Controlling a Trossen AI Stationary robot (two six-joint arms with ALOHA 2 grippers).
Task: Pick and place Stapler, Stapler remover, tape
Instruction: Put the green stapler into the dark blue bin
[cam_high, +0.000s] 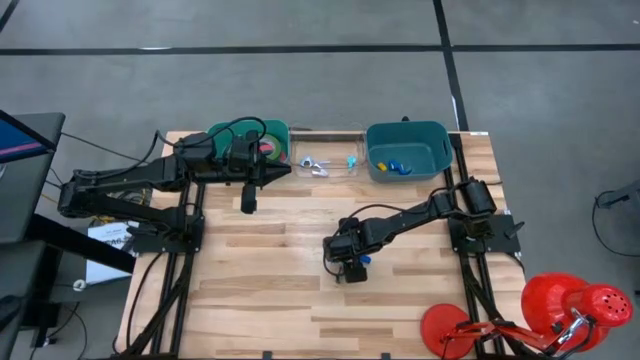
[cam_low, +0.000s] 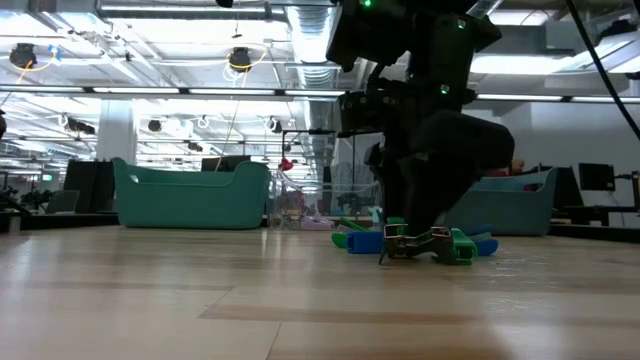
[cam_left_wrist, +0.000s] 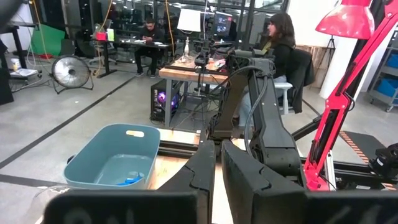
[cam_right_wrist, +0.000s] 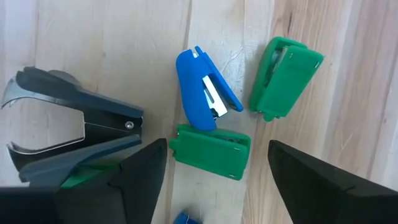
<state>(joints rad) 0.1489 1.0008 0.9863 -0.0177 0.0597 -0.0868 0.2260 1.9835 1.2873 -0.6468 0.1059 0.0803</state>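
Note:
My right gripper (cam_right_wrist: 214, 180) points down over a small cluster at the table's middle and is open. A small green stapler (cam_right_wrist: 211, 151) lies flat on the wood between its fingers, touching neither. Next to it lie a blue stapler (cam_right_wrist: 205, 90), a second green stapler (cam_right_wrist: 286, 78) and a dark staple remover (cam_right_wrist: 74, 130), which also shows in the low view (cam_low: 405, 243). The tape (cam_high: 266, 148) sits in the green bin (cam_high: 250, 132), partly hidden under my left arm. My left gripper (cam_high: 280, 172) is shut and held level, high above the far left bins.
A clear tray (cam_high: 325, 160) with small pieces stands at the far edge between the green bin and a teal bin (cam_high: 405, 150) that holds blue and yellow pieces. A red lamp (cam_high: 575, 305) stands on the table at the near right corner. Bare wood lies to the near left.

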